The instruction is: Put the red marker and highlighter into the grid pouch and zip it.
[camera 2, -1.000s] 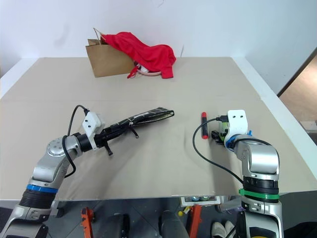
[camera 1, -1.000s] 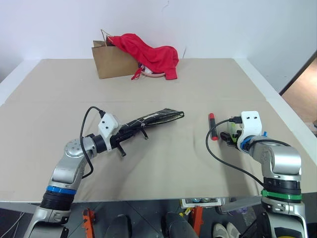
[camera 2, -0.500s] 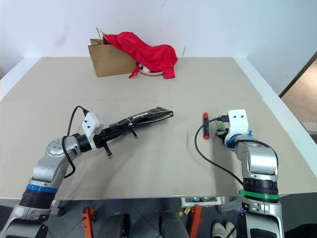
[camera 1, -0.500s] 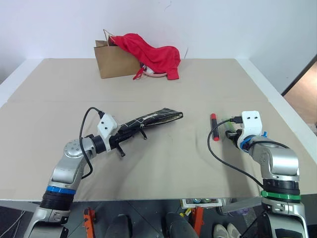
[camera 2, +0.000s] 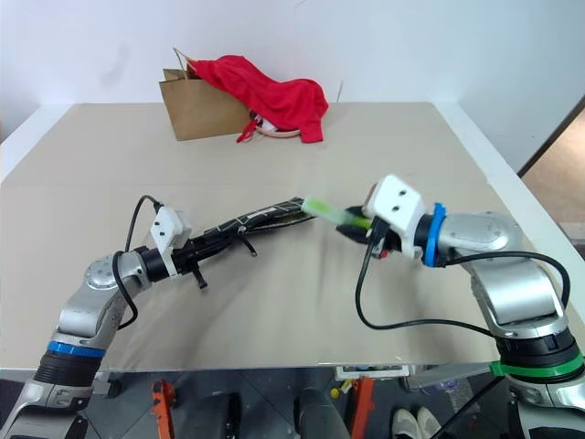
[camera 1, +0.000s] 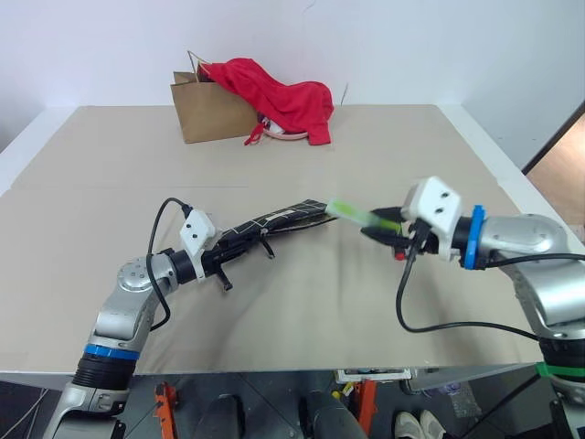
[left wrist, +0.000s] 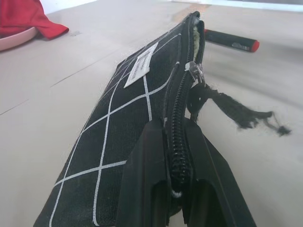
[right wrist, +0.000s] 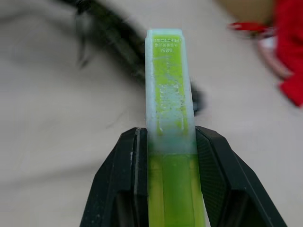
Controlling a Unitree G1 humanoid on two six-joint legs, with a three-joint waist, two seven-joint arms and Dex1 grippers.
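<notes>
The left end effector (left wrist: pixel 175 189) is clamped on the zipper edge of the grid pouch (camera 1: pixel 274 220), holding it just above the table (camera 1: pixel 302 302). The right end effector (right wrist: pixel 170 142) grips the highlighter (camera 1: pixel 358 215) (tip near the pouch's far end). The red marker (left wrist: pixel 232 41) lies on the table beyond the pouch.

Beige counter (camera 1: pixel 366 165). Far left: brown paper bag (camera 1: pixel 206 114) with red cloth (camera 1: pixel 279 96) draped over it. Near right: red marker (left wrist: pixel 230 41) lying flat.
</notes>
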